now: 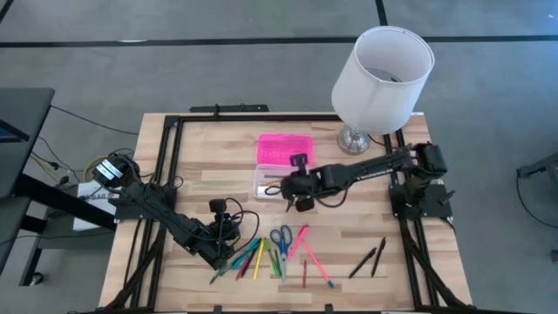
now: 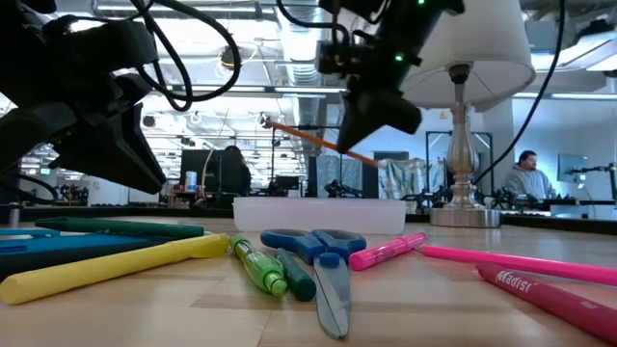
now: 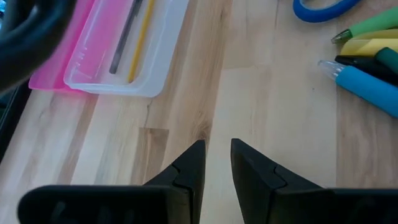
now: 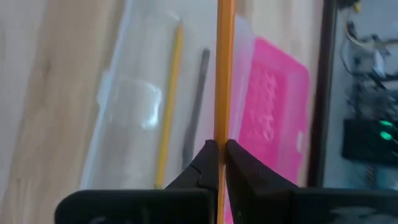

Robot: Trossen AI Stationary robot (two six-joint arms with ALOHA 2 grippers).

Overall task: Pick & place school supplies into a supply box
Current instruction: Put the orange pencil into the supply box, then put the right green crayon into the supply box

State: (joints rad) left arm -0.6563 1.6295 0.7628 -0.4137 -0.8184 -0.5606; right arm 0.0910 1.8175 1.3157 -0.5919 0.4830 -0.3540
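An orange pencil (image 4: 222, 74), pinched in the right gripper (image 4: 219, 149) mid-frame, should be lowered lengthwise into the clear supply box (image 4: 127, 102) before release; the left gripper's (image 3: 216, 155) jaws are slightly spread, empty.

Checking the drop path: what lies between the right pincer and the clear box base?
Only air: in the low view the right pincer, gripping an orange pencil, hangs above the clear base.

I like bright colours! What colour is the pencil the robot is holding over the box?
Orange. The pencil shows best in the right wrist view.
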